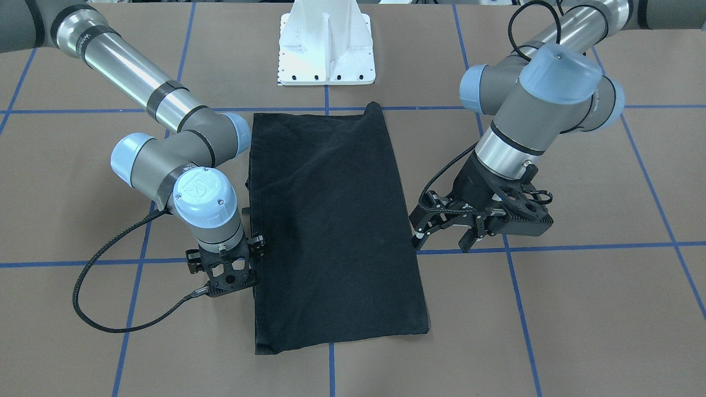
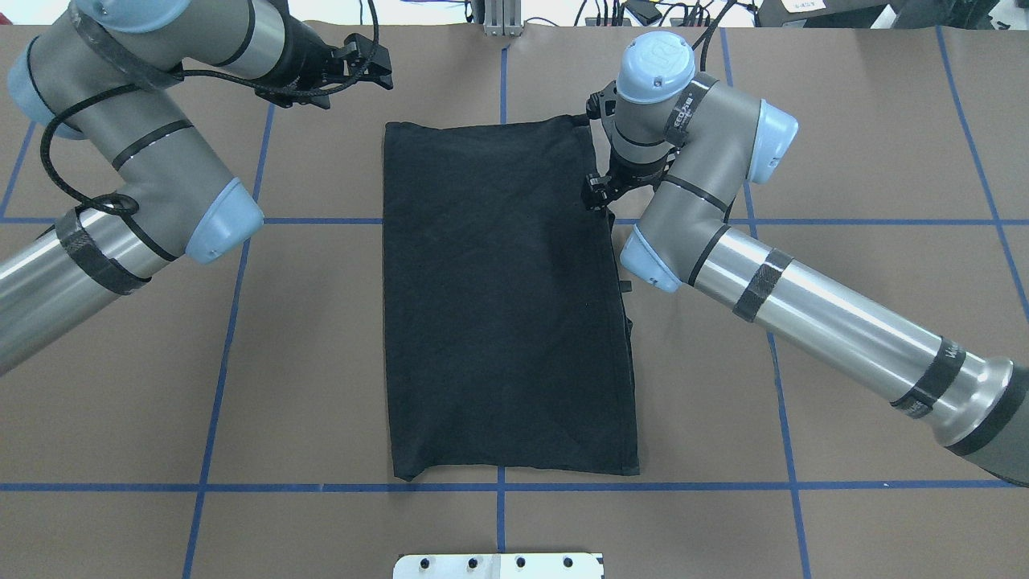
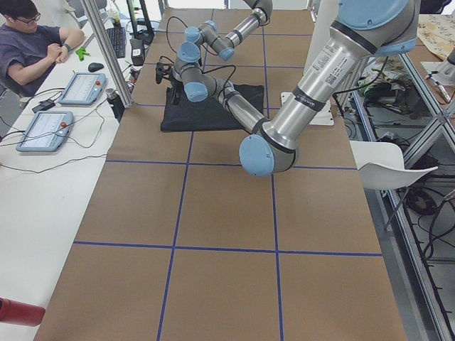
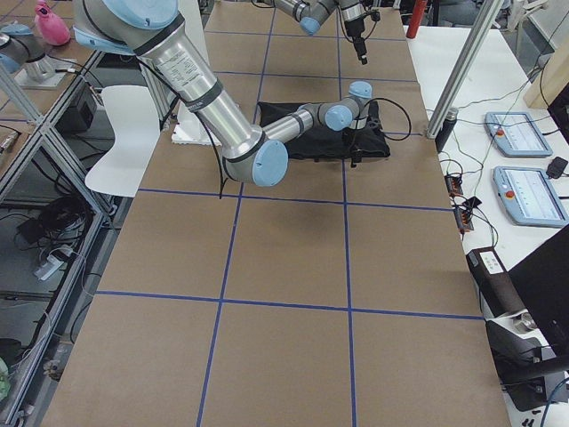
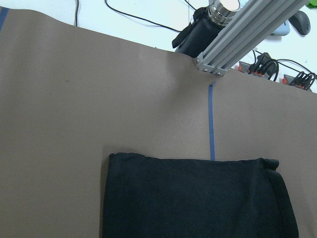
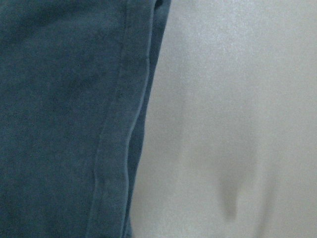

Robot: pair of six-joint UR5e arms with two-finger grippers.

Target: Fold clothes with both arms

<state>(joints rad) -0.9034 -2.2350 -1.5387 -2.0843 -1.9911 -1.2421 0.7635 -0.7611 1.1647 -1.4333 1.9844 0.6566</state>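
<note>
So, T-shirt (image 1: 331,231): black, folded into a long narrow rectangle and lying flat in the middle of the table (image 1: 579,309). Its long sides run away from the robot. It sits between the two arms, with a small point of cloth sticking out at one near corner.
Near end: this edge stops just short of a blue tape line (image 2: 321,487) that crosses the brown table surface.
Left arm (image 2: 145,161): it reaches in from the robot's left, with the wrist tilted.
Left fingers (image 2: 371,58): raised by the shirt's far left corner and clear of the cloth. They are spread apart with nothing between them. The left wrist view looks down on the shirt's far edge and bare table.
Right arm (image 2: 804,314): the elbow is bent and the wrist points straight down at the shirt's long edge on the robot's right, towards the far end.
Right fingers (image 1: 226,273): low at that hem, with the black linkages standing wide to either side and no cloth gripped. The tips themselves are hidden under the wrist. The right wrist view shows the stitched hem very close, beside bare table.
Mount plate (image 1: 326,49): white, bolted down on the robot's side of the shirt, well apart from it.
Person (image 3: 32,50): seated at a side desk beyond the table's far edge.
</note>
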